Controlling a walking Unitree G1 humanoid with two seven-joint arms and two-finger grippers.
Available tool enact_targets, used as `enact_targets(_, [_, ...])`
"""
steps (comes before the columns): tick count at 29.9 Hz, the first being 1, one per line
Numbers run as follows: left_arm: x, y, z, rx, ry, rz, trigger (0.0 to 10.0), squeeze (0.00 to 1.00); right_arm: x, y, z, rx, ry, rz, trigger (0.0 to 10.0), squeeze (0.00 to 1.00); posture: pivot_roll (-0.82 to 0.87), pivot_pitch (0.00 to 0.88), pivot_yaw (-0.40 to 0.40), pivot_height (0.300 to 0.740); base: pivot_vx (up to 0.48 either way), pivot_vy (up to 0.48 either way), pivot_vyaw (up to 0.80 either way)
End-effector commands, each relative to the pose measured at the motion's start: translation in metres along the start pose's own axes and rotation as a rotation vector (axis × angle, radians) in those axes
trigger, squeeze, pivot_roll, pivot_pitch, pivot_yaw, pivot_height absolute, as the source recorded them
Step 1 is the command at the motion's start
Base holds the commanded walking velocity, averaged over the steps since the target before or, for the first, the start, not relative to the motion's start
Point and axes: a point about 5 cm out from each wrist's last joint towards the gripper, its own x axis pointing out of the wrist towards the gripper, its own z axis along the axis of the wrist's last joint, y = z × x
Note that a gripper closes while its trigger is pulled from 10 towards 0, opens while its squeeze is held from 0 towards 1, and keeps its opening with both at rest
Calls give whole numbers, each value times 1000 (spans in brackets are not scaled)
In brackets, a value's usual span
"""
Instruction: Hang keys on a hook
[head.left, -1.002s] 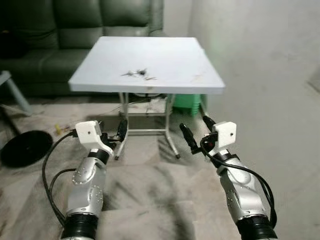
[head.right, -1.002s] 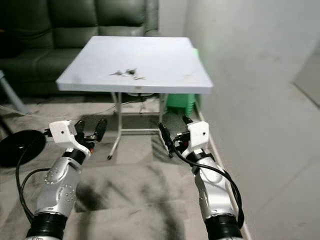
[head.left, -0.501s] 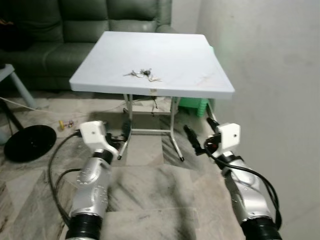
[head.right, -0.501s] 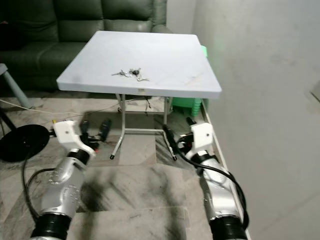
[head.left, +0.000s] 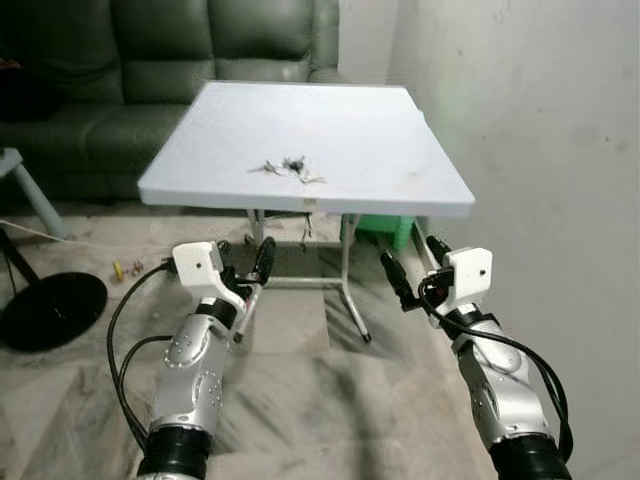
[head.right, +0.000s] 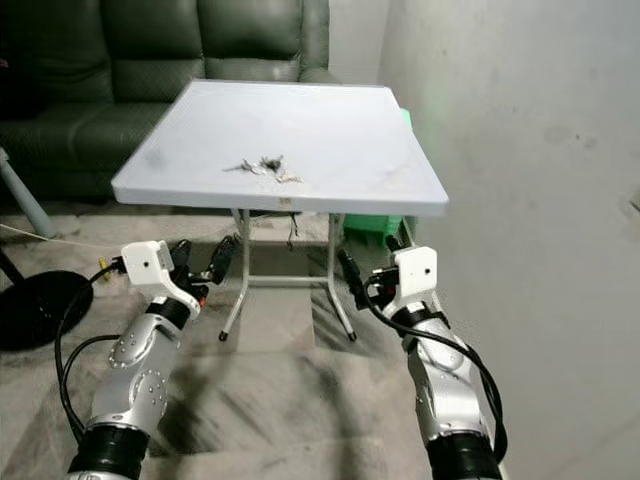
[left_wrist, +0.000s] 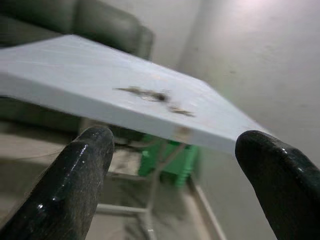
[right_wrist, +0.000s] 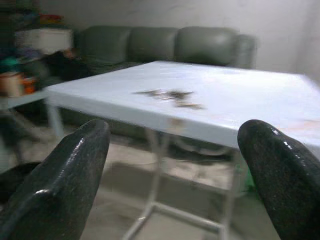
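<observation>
A bunch of keys (head.left: 290, 168) lies near the front middle of a white folding table (head.left: 350, 120). My two arms are held out above and in front of the table's near edge. The left gripper (head.left: 245, 262) is open, and its wrist view looks across the tabletop at the keys (left_wrist: 150, 94) between its fingers (left_wrist: 80, 185). To the right, in front of the table and higher than its top, the right gripper (head.left: 413, 266) is open too, with the keys (right_wrist: 167, 94) seen ahead of its fingers (right_wrist: 65, 180). Both grippers hold nothing.
A dark green sofa (head.left: 150, 60) stands behind the table. A white wall (head.left: 540, 130) runs close along the right. A green stool (head.left: 385, 228) sits under the table by the wall. A black round base (head.left: 45, 308) and a cable lie on the floor at left.
The whole view has shifted and the table now sits nearer and more centred, so the camera has moved. Both grippers stay open and empty in front of the table.
</observation>
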Motion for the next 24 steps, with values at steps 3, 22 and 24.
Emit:
enact_targets(3, [2, -3, 1, 1, -5, -10, 10000, 0, 2, -4, 7, -13, -23, 1, 10000, 0, -12, 0, -44, 740, 271, 346, 0])
enact_targets(22, [4, -4, 2, 38, -10, -10, 10000, 0, 2, -4, 8, -12, -24, 6, 10000, 0, -12, 0, -50, 740, 374, 139, 0])
enact_targets(24, [4, -4, 2, 36, -10, -9, 10000, 0, 2, -4, 8, -12, -24, 7, 10000, 0, -12, 0, -50, 740, 465, 0, 0])
